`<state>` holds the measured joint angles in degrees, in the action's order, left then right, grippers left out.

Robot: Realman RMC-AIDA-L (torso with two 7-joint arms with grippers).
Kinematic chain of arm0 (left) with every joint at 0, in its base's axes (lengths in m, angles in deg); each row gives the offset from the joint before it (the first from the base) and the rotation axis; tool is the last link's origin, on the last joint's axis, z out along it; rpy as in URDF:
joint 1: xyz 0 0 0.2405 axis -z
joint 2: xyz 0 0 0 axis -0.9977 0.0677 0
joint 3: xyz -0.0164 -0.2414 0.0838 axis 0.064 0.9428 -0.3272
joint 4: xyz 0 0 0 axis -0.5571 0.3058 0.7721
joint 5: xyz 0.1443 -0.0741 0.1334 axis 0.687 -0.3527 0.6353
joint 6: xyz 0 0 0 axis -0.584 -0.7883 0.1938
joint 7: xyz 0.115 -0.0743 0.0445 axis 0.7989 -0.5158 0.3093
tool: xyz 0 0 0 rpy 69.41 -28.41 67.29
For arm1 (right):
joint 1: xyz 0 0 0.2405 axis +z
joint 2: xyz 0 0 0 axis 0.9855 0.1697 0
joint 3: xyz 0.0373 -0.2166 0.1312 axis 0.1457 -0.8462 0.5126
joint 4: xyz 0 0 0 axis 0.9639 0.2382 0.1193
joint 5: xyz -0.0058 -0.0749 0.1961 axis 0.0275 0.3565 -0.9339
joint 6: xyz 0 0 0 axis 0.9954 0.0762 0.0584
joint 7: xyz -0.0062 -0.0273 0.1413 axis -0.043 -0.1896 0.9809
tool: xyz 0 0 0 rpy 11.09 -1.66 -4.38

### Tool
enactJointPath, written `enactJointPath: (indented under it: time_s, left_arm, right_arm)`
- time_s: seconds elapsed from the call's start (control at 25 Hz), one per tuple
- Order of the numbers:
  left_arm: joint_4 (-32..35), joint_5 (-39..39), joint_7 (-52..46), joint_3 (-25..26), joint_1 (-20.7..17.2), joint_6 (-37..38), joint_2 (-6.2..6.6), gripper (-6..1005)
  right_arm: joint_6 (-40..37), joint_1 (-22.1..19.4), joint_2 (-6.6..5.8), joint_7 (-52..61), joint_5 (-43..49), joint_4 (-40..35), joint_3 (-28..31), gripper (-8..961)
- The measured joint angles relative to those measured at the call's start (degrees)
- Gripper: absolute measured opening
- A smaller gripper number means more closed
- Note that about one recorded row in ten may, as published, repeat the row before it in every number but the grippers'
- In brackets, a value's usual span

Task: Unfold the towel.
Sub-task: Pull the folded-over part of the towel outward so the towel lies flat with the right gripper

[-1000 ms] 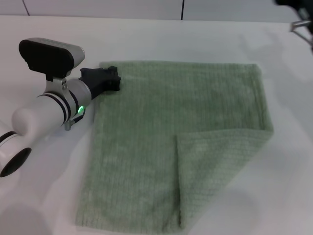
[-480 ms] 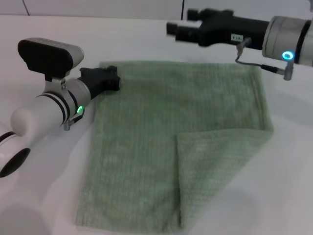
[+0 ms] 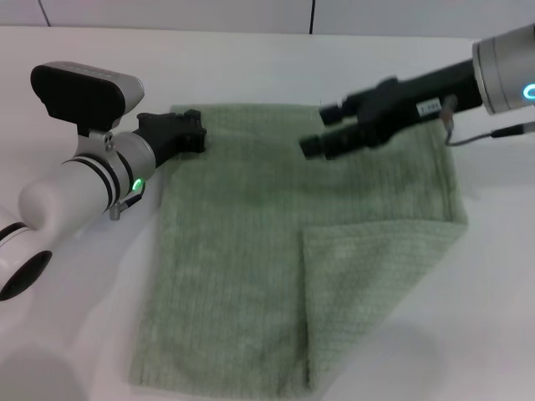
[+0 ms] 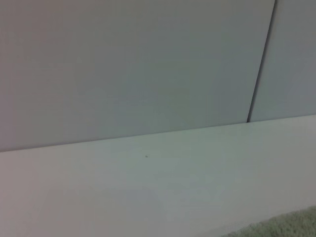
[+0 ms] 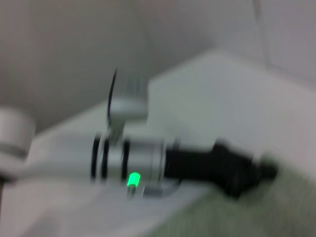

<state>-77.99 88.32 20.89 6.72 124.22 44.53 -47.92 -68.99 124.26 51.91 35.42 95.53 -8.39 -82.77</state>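
Here the towel [image 3: 251,251] lies flat on the white counter [image 3: 251,58], with its near right corner folded inward over the cloth, making a raised flap [image 3: 368,276]. The left gripper [image 3: 188,134] rests at the towel's far left corner, touching its edge; whether it is clenched on the cloth cannot be told. The right gripper [image 3: 322,129] reaches in from the right and hangs above the towel's far middle, its 2 fingers parted and grasping nothing.
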Motion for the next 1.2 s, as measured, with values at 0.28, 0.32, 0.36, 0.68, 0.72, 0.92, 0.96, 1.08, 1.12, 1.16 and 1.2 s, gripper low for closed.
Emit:
enactJointPath:
  time_s: [0.28,0.32,0.36,0.68,0.72,0.92,0.96,1.08,1.12,1.16,1.2]
  left_arm:
    - [-0.47,0.00,0.00,0.00,-0.12,0.14,-0.01,-2]
    - [-0.58,0.00,0.00,0.00,-0.19,0.14,-0.01,-2]
    - [-0.67,0.00,0.00,0.00,-0.26,0.14,-0.01,-2]
    - [-0.81,0.00,0.00,0.00,-0.27,0.14,-0.01,-2]
    - [-0.81,0.00,0.00,0.00,-0.26,0.14,-0.01,-2]
    - [-1.41,0.00,0.00,0.00,-0.40,0.13,0.04,-2]
    - [-1.41,0.00,0.00,0.00,-0.40,0.13,0.04,-2]
    - [-1.52,0.00,0.00,0.00,-0.46,0.13,0.08,-2]
    - [-1.52,0.00,0.00,0.00,-0.46,0.13,0.08,-2]
    - [-1.52,0.00,0.00,0.00,-0.46,0.13,0.08,-2]
    - [-1.52,0.00,0.00,0.00,-0.45,0.13,0.08,-2]
  right_arm:
    - [-6.38,5.05,0.17,3.17,11.33,2.17,0.10,782]
    - [-6.68,5.64,0.39,3.35,12.63,2.52,0.00,782]
    - [-6.88,6.08,0.61,3.42,13.69,2.92,-0.06,782]
    - [-6.48,8.57,3.36,2.89,20.54,5.19,-0.29,782]
    - [-6.11,8.64,3.82,2.63,21.05,5.24,-0.31,782]
    - [-4.54,9.57,4.94,1.52,21.78,7.19,-0.34,782]
    - [-4.18,9.88,5.04,1.47,21.89,7.78,-0.33,782]
    - [-3.10,10.25,5.51,1.46,22.47,8.67,-0.33,782]
    - [-2.51,10.25,5.77,1.44,22.82,8.75,-0.32,782]
    - [-2.04,10.26,5.96,1.42,23.12,8.81,-0.31,782]
    - [-1.54,10.26,6.19,1.40,23.49,8.94,-0.31,782]
